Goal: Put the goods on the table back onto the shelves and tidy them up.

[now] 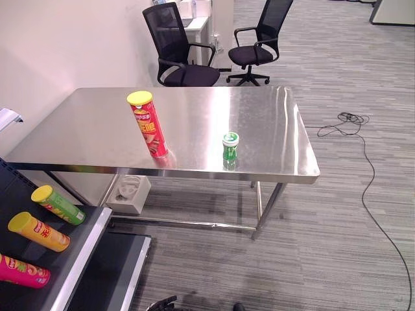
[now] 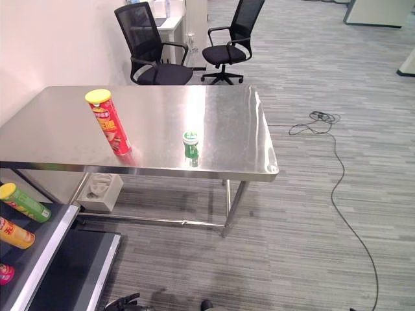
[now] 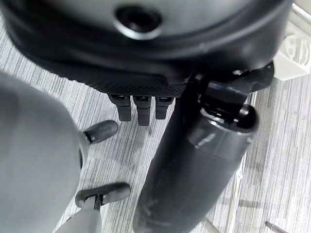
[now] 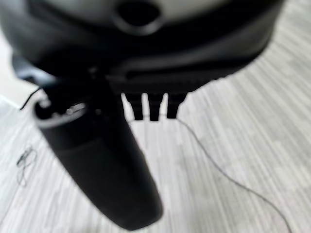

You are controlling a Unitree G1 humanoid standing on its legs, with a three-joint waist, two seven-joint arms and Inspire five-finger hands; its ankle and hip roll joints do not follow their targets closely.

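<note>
Fingers: both my left hand (image 3: 141, 104) and right hand (image 4: 153, 107) are open over the floor, holding nothing.
Red can (image 1: 148, 124): upright on the steel table (image 1: 78, 133), long axis vertical, yellow lid up.
Green bottle (image 1: 230, 146): upright just beside it, near the front edge.
Shelf (image 1: 87, 243): green can (image 1: 58, 204), orange can (image 1: 37, 231) and pink can (image 1: 23, 271) stand upright.
Beyond: two office chairs (image 1: 178, 48).

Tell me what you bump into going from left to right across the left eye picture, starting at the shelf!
Pink can → orange can → green can on the shelf, then the red can and the small green jar on the table.
</note>
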